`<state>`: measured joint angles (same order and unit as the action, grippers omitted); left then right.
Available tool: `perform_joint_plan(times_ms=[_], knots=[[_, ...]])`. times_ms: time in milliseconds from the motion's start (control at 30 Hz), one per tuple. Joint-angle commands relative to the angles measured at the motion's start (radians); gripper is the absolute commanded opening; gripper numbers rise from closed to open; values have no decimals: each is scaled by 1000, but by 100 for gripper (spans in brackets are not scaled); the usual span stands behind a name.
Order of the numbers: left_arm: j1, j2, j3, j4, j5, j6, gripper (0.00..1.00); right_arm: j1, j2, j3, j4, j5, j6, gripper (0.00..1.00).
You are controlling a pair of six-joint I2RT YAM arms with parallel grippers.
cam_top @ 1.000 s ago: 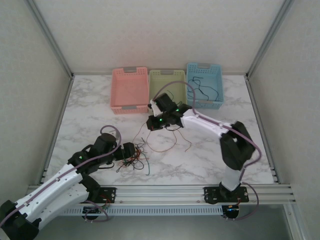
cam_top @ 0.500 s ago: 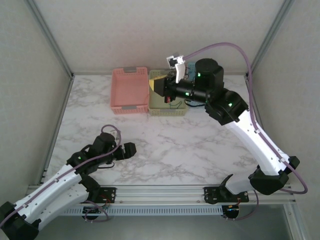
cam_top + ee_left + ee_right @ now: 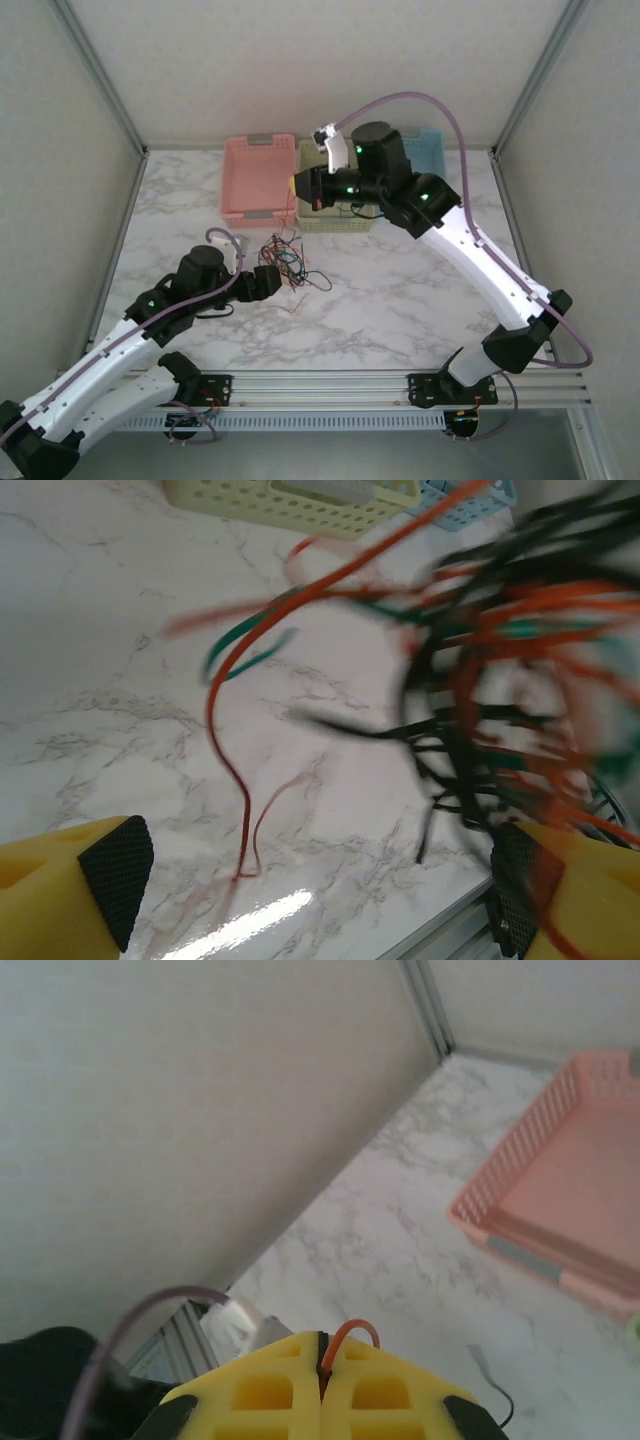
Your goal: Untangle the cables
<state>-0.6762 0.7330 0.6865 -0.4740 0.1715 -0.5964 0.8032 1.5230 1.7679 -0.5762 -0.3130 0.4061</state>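
Up from mid-frame swings the right gripper (image 3: 296, 186) to the pink basket (image 3: 258, 175) at upper centre, jaws pinched shut on one red strand (image 3: 352, 1332), while the left gripper (image 3: 272, 280) gapes wide, gripping nothing, at the clump of cables (image 3: 287, 260) left of centre, and no wire looks freed yet.

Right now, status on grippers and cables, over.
Left gripper open at the cable clump. Right gripper shut on red cable, high by pink basket.

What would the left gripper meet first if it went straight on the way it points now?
Probably the tangled clump of cables, which lies directly ahead of the open left gripper. The wrist view is blurred, so how near the strands are is unclear.
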Motion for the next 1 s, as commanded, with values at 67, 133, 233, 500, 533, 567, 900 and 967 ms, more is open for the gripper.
perform_joint_plan(times_ms=[67,133,233,500,533,567,900,967], knots=[[6,-30,28,-194,-62,-14,90,10,7,-196,115,76,141,0],[4,-57,9,-198,-63,-36,90,16,4,-238,145,90,154,0],[4,-88,4,-218,-78,-42,90,22,9,-245,150,86,159,0],[4,-66,9,-141,-17,-30,88,23,3,-247,130,30,140,0],[4,-59,10,-128,-8,-29,87,23,0,-247,131,15,132,0],[4,-48,18,-123,-8,-23,86,24,-3,-244,134,-4,122,0],[141,106,268,-285,-240,99,89,23,-51,-308,139,-55,49,0],[159,168,299,-260,-210,145,88,23,-67,-337,160,-83,30,0]])
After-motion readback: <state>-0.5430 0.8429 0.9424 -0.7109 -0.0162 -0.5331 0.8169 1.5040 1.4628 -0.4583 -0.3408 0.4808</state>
